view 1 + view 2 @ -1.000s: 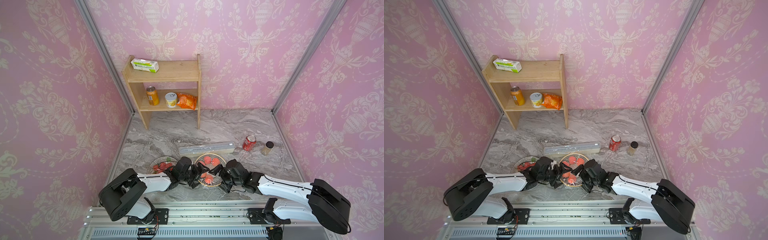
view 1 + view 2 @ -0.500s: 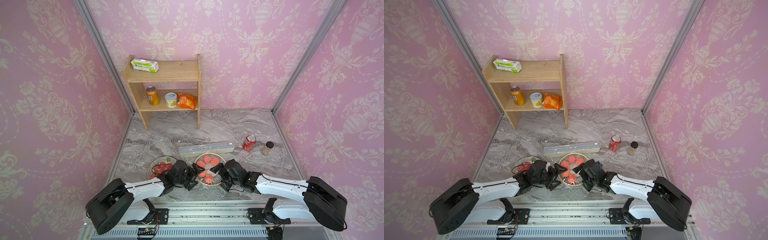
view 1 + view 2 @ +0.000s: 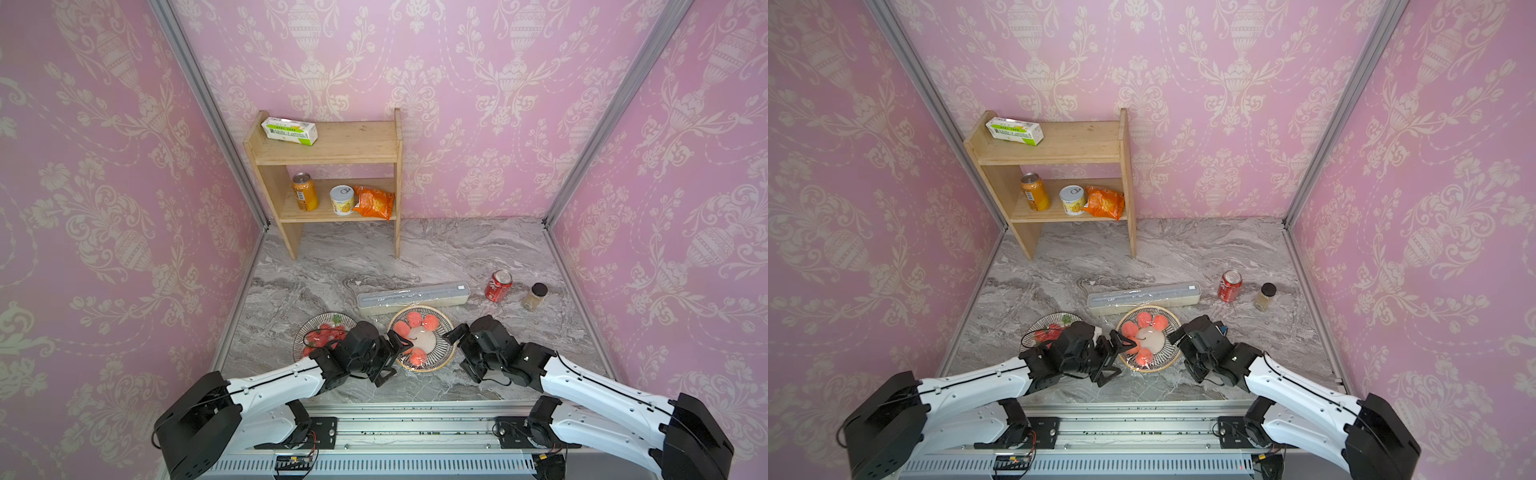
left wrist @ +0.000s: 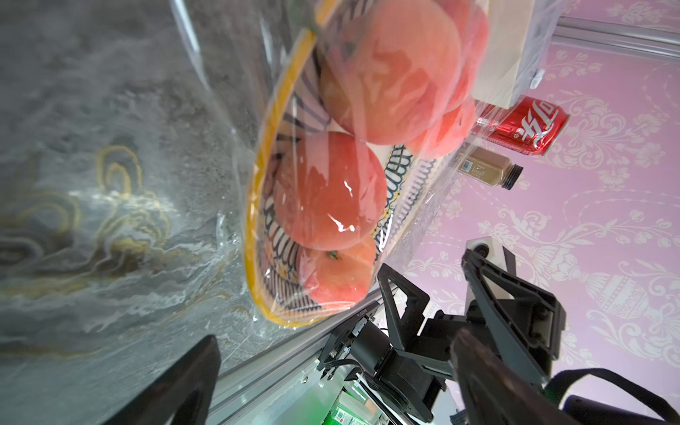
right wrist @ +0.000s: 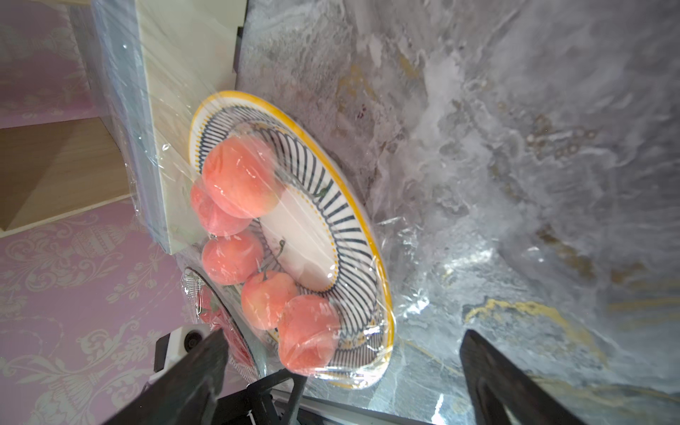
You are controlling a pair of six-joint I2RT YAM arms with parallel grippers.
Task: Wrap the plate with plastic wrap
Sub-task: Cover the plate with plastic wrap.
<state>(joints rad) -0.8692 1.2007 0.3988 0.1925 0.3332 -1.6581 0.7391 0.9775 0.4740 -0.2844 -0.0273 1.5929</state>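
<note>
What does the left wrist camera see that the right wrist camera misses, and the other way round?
Only the left wrist view: a red can and a brown jar with a dark cap, in front of the pink wall.
Only the right wrist view: part of the wooden shelf and a second plate holding red fruit.
Both: the striped plate of peaches under clear plastic wrap, the cream dispenser box beside it, and the marble table.
</note>
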